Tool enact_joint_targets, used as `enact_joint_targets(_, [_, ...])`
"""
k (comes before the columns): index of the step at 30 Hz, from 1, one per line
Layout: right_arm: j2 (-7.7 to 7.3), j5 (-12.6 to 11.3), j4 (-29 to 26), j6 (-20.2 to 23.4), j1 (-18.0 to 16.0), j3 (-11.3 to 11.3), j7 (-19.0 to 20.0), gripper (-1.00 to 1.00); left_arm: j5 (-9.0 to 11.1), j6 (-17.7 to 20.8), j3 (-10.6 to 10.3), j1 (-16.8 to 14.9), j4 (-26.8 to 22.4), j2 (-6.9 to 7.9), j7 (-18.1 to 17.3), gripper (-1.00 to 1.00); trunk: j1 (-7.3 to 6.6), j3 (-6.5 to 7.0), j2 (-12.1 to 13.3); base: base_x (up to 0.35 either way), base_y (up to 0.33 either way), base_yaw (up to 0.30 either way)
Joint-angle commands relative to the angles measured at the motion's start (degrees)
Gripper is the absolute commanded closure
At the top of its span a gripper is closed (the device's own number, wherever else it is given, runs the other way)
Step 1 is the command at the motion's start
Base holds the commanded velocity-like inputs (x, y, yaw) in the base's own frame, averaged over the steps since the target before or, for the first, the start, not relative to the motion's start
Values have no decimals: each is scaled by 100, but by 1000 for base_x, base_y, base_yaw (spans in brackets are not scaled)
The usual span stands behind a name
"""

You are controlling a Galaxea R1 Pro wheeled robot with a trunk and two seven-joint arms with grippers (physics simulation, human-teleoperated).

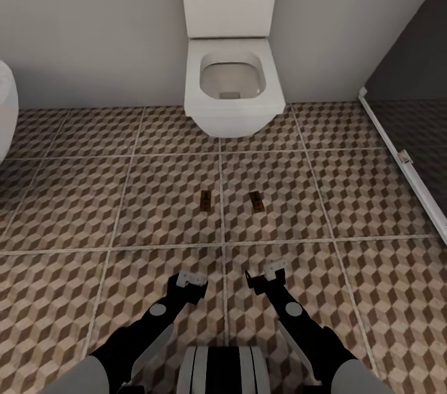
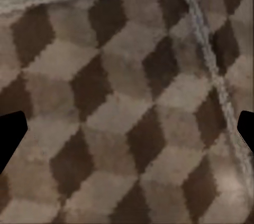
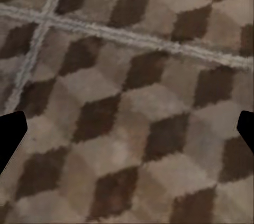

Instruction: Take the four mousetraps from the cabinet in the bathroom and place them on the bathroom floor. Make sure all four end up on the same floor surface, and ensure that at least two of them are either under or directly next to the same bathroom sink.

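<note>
Where two tiles of the bathroom floor (image 1: 155,195) meet at a pale grout line, two mousetraps lie flat, one on each side of that line: the left mousetrap (image 1: 205,199) sits just left of it and the right mousetrap (image 1: 256,200) a little to its right, turned slightly askew. Both are small tan-and-dark boards, too small to make out their springs. They rest near each other but apart, in front of the white toilet (image 1: 233,87), which stands against the grey wall with its lid raised. Closer to the robot, the left gripper (image 1: 188,282) and the right gripper (image 1: 268,275) hang above the cube-patterned tiles, well short of the traps, and each wrist view shows dark fingertips (image 2: 10,134) (image 3: 10,134) at opposite edges with bare tile between them, so both sets of fingers stand apart and hold nothing. At the right runs the white shower threshold (image 1: 403,161) beside dark flooring, and a white curved fixture (image 1: 6,108) peeks in at the left edge.
</note>
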Motion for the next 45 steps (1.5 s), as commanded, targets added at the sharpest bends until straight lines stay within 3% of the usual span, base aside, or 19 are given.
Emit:
enact_joint_targets(1, [-9, -61, 1, -23, -6, 49, -49, -100, 44, 16, -38, -6, -14, 8, 55, -100, -3, 20, 0, 0, 0, 0])
enact_joint_targets(21, [-15, -68, -182, 3, -6, 76, -88, -100, 44, 21, -27, -5, -3, 8, 55, -100, -55, 476, 27, 0, 0, 0])
enact_joint_targets(45, [-29, -71, -198, 31, -6, 67, -99, -100, 44, 11, -28, -6, 146, 72, 63, -100, -117, 1207, 59, 0, 0, 0])
